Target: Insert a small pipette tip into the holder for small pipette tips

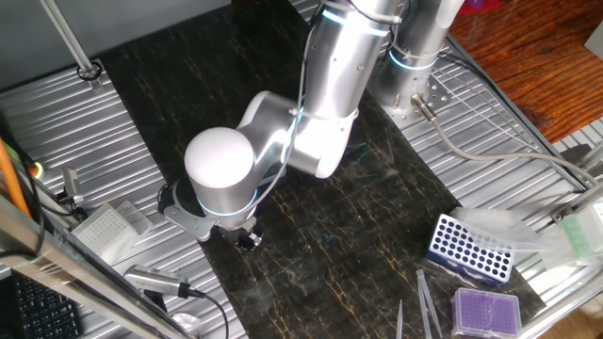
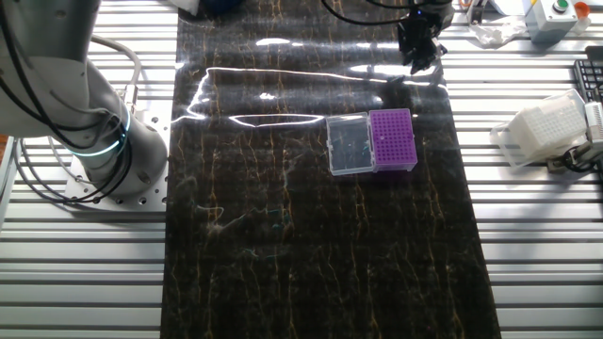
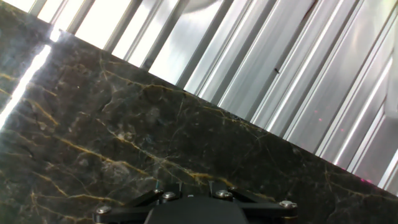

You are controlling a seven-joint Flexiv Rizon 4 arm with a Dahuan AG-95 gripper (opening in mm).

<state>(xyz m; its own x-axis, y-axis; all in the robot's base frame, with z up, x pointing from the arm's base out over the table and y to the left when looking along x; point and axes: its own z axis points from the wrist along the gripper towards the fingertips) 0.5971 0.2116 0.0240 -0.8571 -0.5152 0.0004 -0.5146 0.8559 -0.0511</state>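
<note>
The holder for small pipette tips (image 2: 392, 138) stands on the dark marble mat (image 2: 311, 245), its vivid purple grid facing up. Its clear lid (image 2: 349, 144) lies open on the left side. My gripper (image 2: 418, 53) hangs beyond the holder at the mat's far edge, apart from it. In the one fixed view the gripper (image 1: 247, 237) sits low under the arm's white elbow (image 1: 220, 169), which hides the holder. The fingers are too dark and small to judge. The hand view shows only the black gripper housing (image 3: 193, 210) over mat and ribbed table. No small pipette tip is visible.
A blue rack with round holes (image 1: 469, 250) and a paler purple-topped box (image 1: 485, 311) stand on the dark marble mat. Thin metal tweezers (image 1: 426, 301) lie near them. A white tip box (image 2: 546, 132) sits off the mat, and the arm's base (image 2: 94, 141) stands on the other side.
</note>
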